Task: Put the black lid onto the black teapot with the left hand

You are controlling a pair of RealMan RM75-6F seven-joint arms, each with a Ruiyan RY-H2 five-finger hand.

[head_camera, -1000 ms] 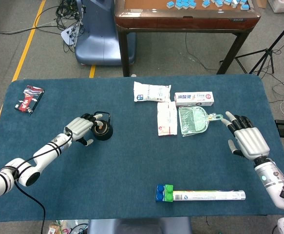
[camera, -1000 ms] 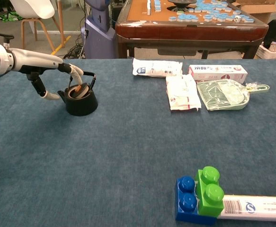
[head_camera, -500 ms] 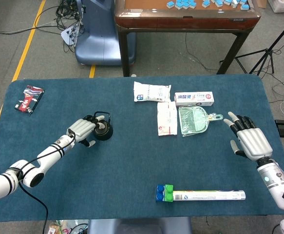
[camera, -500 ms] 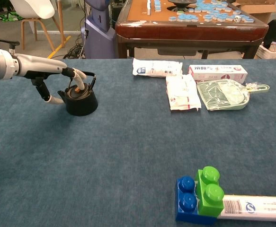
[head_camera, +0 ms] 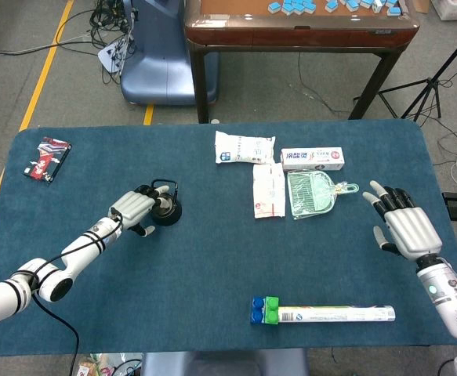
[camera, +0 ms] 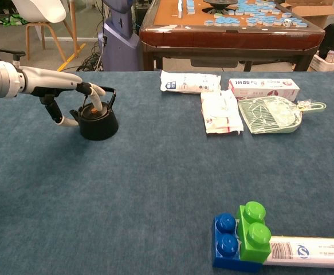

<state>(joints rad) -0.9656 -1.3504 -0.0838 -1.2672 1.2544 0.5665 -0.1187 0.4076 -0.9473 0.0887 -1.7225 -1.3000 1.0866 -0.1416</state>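
Note:
The black teapot [head_camera: 165,214] [camera: 98,124] stands left of the table's middle, its handle upright. The black lid [head_camera: 163,205] [camera: 92,113], with a small brown knob, sits flat in the pot's mouth. My left hand [head_camera: 132,208] [camera: 63,91] is right against the pot's left side. Its fingers [camera: 94,95] curve over the rim and one touches the lid beside the knob, while the thumb hangs outside by the spout. My right hand [head_camera: 404,227] hovers with fingers spread above the table's right edge, holding nothing; the chest view does not show it.
White packets [head_camera: 244,147] [head_camera: 268,190], a toothpaste box [head_camera: 313,159] and a green dustpan [head_camera: 313,193] lie at the back right of centre. Blue and green blocks [head_camera: 264,310] with a long tube [head_camera: 338,315] lie near the front edge. A red-black pack [head_camera: 46,157] is far left.
One second ago the lid was tilted in the pot's mouth under my left hand; now it lies flat in the mouth. The right hand has drifted slightly right.

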